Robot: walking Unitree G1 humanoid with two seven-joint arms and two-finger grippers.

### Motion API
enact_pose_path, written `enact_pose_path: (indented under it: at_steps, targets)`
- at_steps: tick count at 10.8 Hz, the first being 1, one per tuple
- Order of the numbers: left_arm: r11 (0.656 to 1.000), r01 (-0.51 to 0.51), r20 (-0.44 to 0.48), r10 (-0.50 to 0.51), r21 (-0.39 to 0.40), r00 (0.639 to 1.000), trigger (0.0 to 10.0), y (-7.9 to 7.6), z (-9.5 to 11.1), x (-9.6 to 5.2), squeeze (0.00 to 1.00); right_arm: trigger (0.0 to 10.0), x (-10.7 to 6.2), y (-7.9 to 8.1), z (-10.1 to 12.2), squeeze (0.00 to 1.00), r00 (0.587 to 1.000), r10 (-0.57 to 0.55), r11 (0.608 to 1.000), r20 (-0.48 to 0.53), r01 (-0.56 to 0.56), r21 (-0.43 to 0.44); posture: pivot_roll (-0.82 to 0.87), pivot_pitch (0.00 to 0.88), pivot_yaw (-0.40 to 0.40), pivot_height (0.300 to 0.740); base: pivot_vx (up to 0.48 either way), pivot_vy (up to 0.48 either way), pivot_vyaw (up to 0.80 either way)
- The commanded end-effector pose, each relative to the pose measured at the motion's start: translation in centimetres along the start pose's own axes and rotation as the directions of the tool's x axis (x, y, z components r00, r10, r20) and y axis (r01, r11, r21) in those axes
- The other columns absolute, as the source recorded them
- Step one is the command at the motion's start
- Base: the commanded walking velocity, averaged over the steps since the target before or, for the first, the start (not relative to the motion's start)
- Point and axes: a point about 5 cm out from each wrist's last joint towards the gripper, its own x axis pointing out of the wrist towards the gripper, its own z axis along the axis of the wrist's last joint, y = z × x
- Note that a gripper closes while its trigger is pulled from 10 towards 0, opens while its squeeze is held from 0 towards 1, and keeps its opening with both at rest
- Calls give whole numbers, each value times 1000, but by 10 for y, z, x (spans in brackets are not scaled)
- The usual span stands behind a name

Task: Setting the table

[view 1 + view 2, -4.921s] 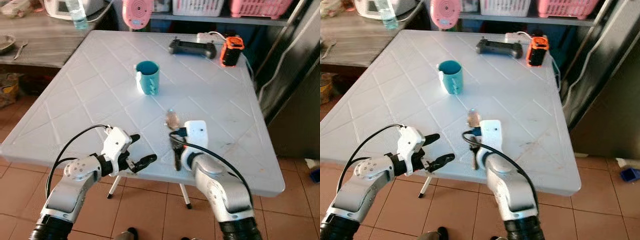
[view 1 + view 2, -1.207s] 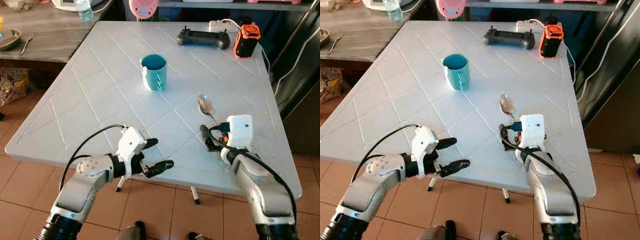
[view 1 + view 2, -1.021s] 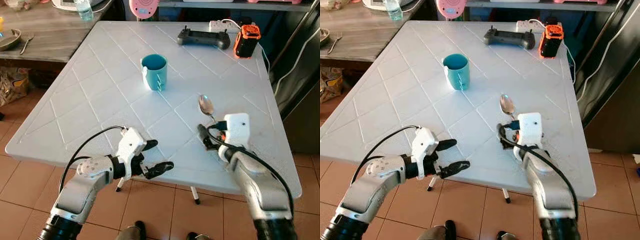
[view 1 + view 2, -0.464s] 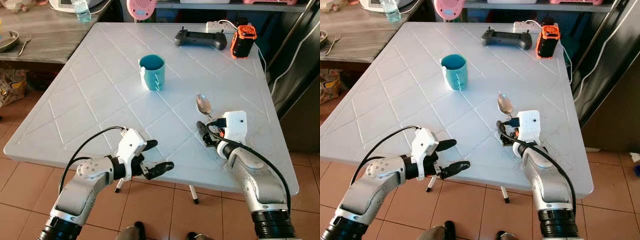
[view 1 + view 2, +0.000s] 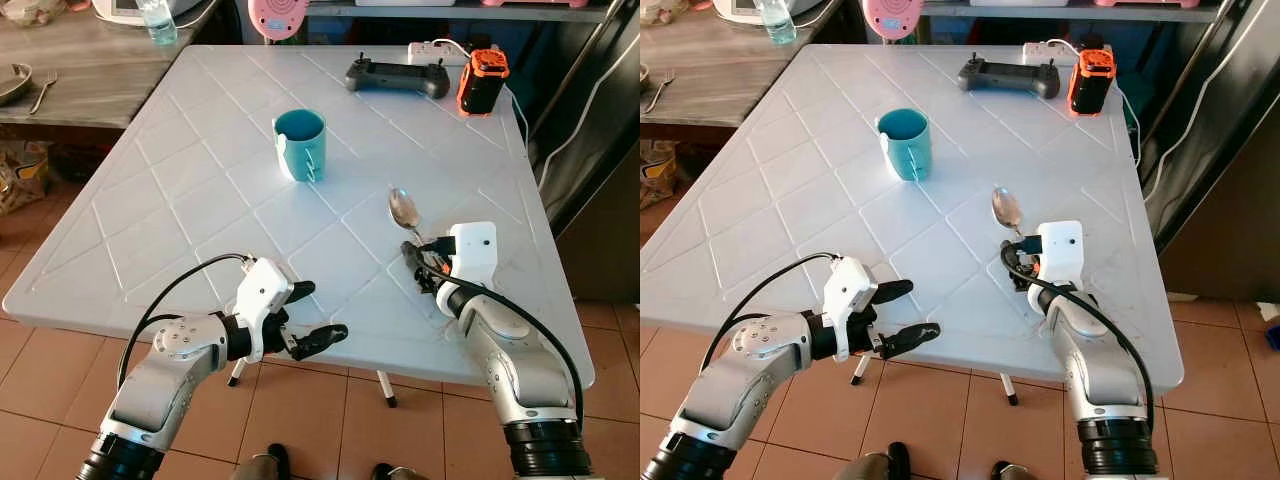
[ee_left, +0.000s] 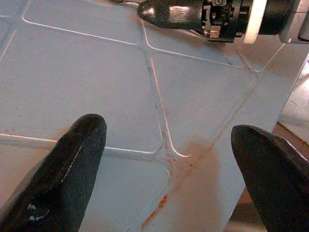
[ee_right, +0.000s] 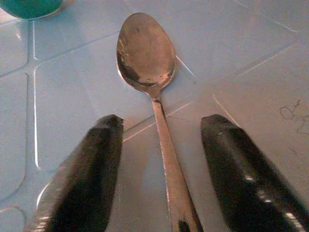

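Note:
A metal spoon [image 5: 405, 209] lies flat on the white table [image 5: 180, 200], to the right of and nearer than the teal mug [image 5: 300, 143]. Its bowl points towards the table's far side. My right gripper [image 5: 418, 266] rests low at the spoon's handle end and is open. In the right wrist view the handle [image 7: 166, 159] runs between the two fingers [image 7: 82, 188] without touching either. Over the table's front edge my left gripper [image 5: 318, 310] hovers open with nothing in it; its wrist view shows bare table [image 6: 96, 82] between the fingertips.
A black controller [image 5: 393, 75], an orange-and-black device [image 5: 476, 82] and a white power strip [image 5: 430, 48] sit at the table's far right edge. A wooden counter [image 5: 80, 75] with a bottle [image 5: 155, 20] stands at the left. Tiled floor lies below.
Over several seconds my right gripper brought the spoon from the front middle to the right of the mug. In the last second only the camera shifted slightly; the left arm stayed put.

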Motion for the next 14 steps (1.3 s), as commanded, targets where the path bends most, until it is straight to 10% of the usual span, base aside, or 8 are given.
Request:
enact_pose_path:
  at_steps: [1,14]
  targets:
    - [1000,6,-16,-6,10,1000,10000,-3,0,-1,0,0,-1,4,-16,0,997,32,999,-65,-30,23,133,209,57,740,0,0,0]
    - [1000,4,-30,-3,14,1000,10000,-5,-3,-3,0,0,-8,14,-36,0,987,91,994,-133,-83,69,144,213,55,740,0,0,0]
